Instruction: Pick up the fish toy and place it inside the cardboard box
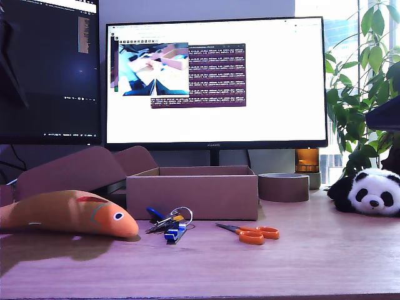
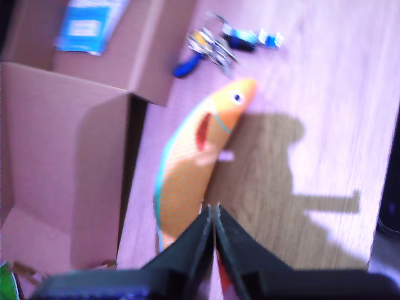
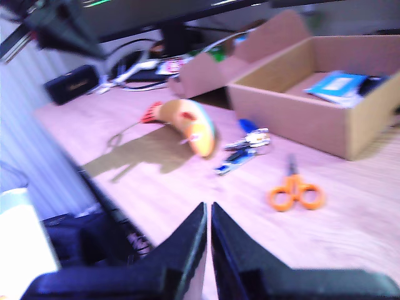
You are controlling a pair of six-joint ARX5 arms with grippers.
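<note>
The fish toy (image 1: pixel 69 212) lies flat on the desk at the exterior view's left, its head toward the keys. Just to its right in that view stands the cardboard box (image 1: pixel 192 192), upright and open at the top. My first gripper (image 2: pixel 213 209) hangs shut and empty above the tail end of the fish toy (image 2: pixel 200 156), hiding the tail. My second gripper (image 3: pixel 208 206) is shut and empty too, well away from the fish toy (image 3: pixel 190 125) and the cardboard box (image 3: pixel 300 119). Only parts of the grippers show, at the exterior view's edges.
A key bunch (image 1: pixel 169 224) and orange-handled scissors (image 1: pixel 250 233) lie in front of the box. A tape roll (image 1: pixel 283 186) and a panda plush (image 1: pixel 374 192) are at the exterior view's right. A larger cardboard piece (image 1: pixel 69 169) leans behind the fish. A blue booklet (image 3: pixel 340 84) lies in the box.
</note>
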